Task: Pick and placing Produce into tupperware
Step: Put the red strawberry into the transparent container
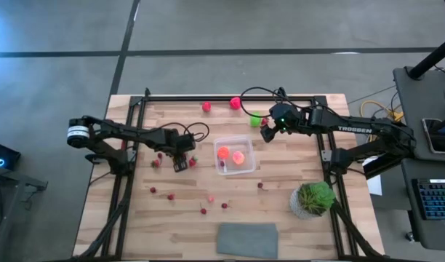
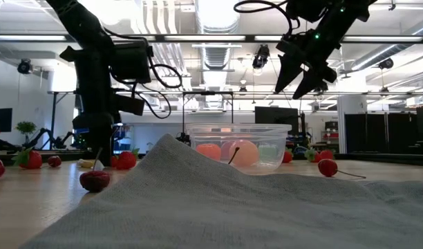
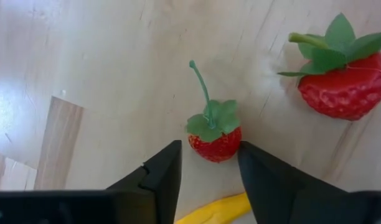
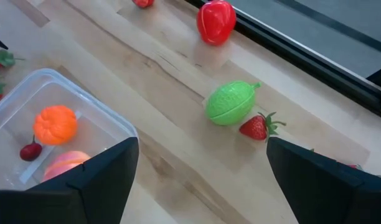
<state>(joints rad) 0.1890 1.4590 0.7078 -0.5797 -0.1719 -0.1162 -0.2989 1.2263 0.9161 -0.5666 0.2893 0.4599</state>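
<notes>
Pale wooden counter [image 1: 135, 211] carries scattered produce. Left gripper [image 3: 208, 163] sits low, jaws half-closed around a small red strawberry [image 3: 215, 142], likely to lift it toward the clear plastic square tupperware [image 1: 250, 145]. Right gripper [image 4: 200, 171] hovers beside it, jaws wide, empty.

Dark arms, black cables, white "TROSSEN" lettering

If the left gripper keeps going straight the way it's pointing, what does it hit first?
Most likely the small strawberry sitting between the left gripper fingertips, then the wooden table beneath it. The bigger strawberry lies off to the side, out of line.
</notes>
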